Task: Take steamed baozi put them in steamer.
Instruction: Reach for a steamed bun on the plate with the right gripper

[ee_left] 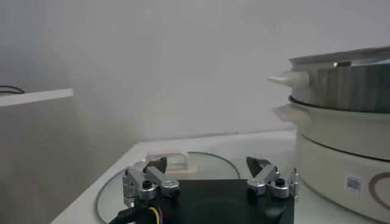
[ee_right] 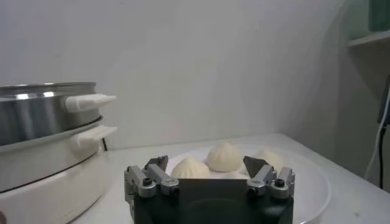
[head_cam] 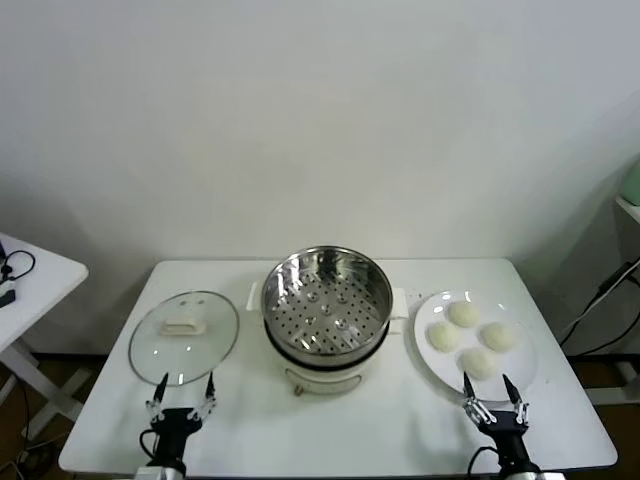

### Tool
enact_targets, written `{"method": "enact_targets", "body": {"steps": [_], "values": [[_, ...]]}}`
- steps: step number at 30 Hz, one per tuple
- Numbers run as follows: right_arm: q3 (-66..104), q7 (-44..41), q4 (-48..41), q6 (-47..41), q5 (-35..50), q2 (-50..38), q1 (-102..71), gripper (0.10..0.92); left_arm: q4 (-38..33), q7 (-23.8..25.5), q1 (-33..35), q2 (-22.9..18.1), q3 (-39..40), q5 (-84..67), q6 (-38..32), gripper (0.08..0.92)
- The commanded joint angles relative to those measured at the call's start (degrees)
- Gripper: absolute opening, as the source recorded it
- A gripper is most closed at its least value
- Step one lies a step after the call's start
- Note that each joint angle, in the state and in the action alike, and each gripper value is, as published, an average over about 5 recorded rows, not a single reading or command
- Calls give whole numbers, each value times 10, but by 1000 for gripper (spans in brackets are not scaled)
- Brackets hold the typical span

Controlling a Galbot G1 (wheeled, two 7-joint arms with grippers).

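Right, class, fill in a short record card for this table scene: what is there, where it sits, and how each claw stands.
steamer: centre of the table, steel basket empty
baozi: four, all on the white plate, right of the steamer
glass lid: flat on the table, left of the steamer
left claw: open, holding nothing, at the near edge by the lid
right claw: open, holding nothing, at the near edge of the plate
task progress: no baozi in the steamer yet

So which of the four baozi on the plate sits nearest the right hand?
The front baozi, at the plate edge nearest the robot, just ahead of the open right hand; the other three lie farther back.
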Motion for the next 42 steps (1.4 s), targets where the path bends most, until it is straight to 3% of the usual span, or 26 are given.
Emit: {"method": "enact_targets", "body": {"steps": [1,12,15,19,28,35,42], "values": [[44,-11,26,-137,41,-41,64,823,3,0,1,3,3,2,-3,823],[-38,-28,-64,-332,97,-198,332,823,4,-1,0,8,1,1,-10,823],[-97,-84,-97,-405,62,-249,402,823,7,-1,-1,9,-1,1,-12,823],[-200,-229,-132,-452,-39,-337,491,823,13,-1,-2,10,-1,3,-18,823],[-574,-502,-265,-280,-256,-438,826,823,25,0,-4,11,4,17,-30,823],[-924,-645,-365,-143,-288,-398,1122,823,40,0,-10,14,6,26,-43,823],[-1105,-697,-455,-132,-252,-289,1253,823,48,0,-12,16,6,29,-52,823]]}}
